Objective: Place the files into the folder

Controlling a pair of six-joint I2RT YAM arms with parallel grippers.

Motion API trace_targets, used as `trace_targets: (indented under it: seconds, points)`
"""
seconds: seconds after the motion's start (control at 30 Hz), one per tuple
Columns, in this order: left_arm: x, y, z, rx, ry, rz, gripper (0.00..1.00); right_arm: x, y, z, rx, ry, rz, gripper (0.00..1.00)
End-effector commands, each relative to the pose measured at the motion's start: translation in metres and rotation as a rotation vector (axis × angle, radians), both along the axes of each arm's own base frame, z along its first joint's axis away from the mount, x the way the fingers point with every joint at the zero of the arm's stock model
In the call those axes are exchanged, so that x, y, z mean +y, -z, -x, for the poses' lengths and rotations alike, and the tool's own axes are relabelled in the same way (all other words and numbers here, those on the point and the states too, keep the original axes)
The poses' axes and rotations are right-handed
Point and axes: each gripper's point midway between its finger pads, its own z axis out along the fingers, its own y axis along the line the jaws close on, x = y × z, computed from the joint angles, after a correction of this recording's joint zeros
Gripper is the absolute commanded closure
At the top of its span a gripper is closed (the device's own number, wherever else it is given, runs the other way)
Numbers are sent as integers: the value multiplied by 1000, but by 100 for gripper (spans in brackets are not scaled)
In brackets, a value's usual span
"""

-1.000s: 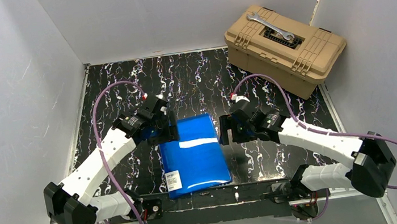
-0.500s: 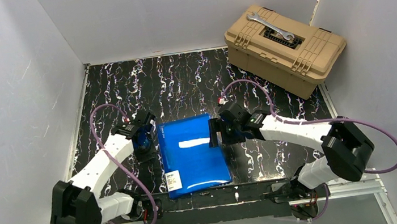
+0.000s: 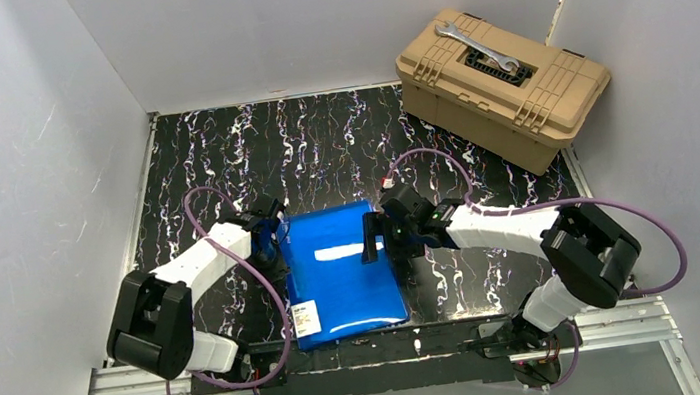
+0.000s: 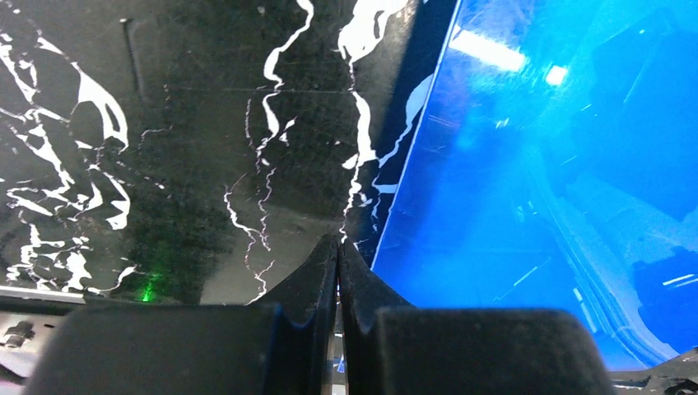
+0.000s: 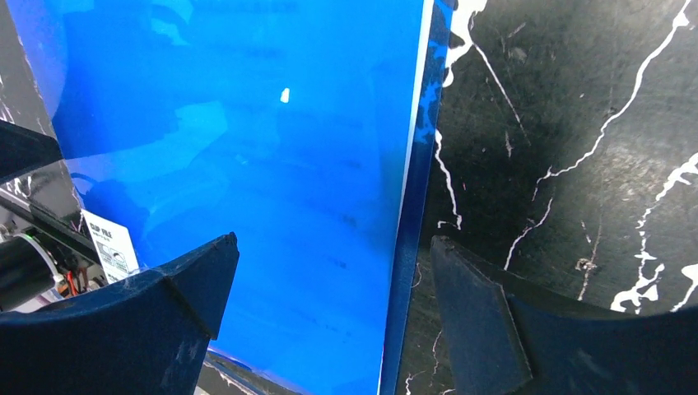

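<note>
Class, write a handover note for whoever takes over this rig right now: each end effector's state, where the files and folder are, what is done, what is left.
Left end effector: shut, empty, tips just left of the folder.
Right end effector: open, straddling the folder's right edge, gripping nothing.
Folder: closed, flat on the table, label at its near left corner.
Files: no sheets in view; probably inside the folder, unconfirmed.
Left to do: check the files are in, then clear both arms.
</note>
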Motion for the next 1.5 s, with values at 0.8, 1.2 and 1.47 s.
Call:
trace_targets:
  seconds: [0.8,1.2,1.47]
  points:
    - [-74,10,-26,2,137,116,100,-24,45,41,132,42,-42,5]
    - [-99,36,-24,47,212,46,100,-38,61,56,151,44,16,7]
    - [-99,58,-15,94,219,12,100,-46,64,57,135,49,79,9]
